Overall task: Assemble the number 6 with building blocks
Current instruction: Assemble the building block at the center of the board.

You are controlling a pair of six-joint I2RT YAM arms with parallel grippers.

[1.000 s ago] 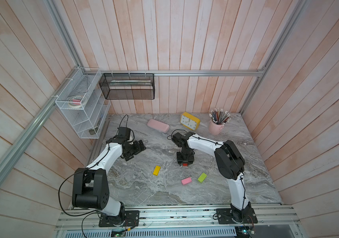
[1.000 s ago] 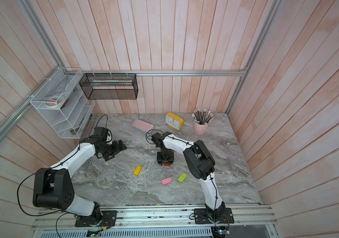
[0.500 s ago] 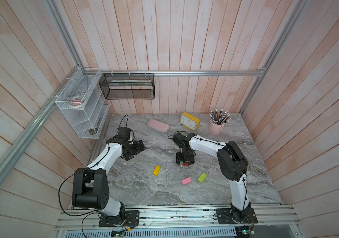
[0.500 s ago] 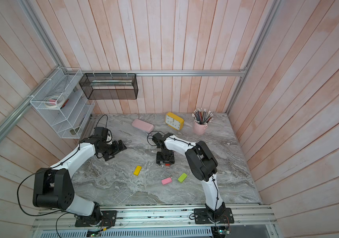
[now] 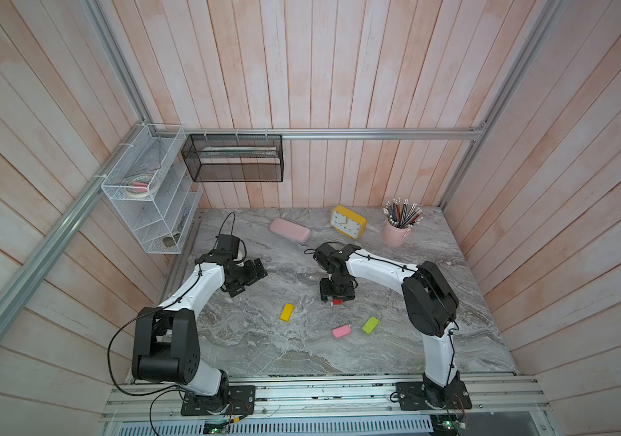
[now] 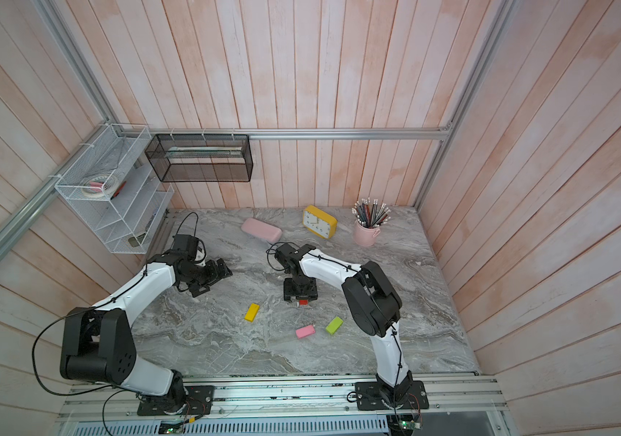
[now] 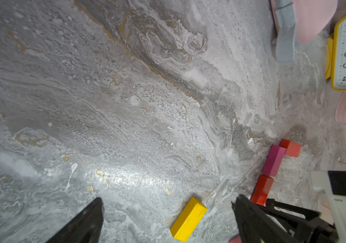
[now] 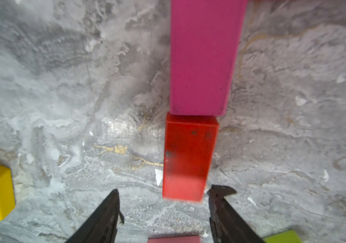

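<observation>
The left fingers [image 5: 247, 280] hang over the grey marbled surface [image 5: 263, 351] at about its 9 o'clock, spread wide with nothing between them. The yellow block [image 5: 287, 312] lies flat and alone at their 4 o'clock, well apart from the other blocks.

Near the middle of the surface the right fingers [image 5: 336, 295] point down, parted to either side of the near end of a red block [image 8: 189, 155]. They do not clamp it: the right wrist view shows a gap beside one finger. This red block lies flat, end to end with the magenta block [image 8: 203, 56] at its 12 o'clock, and the two touch. In the left wrist view a second red block [image 7: 291, 148] sits against the magenta block's far end and juts toward 3 o'clock, making a corner.

The light pink block [image 5: 341, 331] lies at 6 o'clock from the right fingers. The green block [image 5: 370, 325] is near it at its 3 o'clock, not touching.
</observation>
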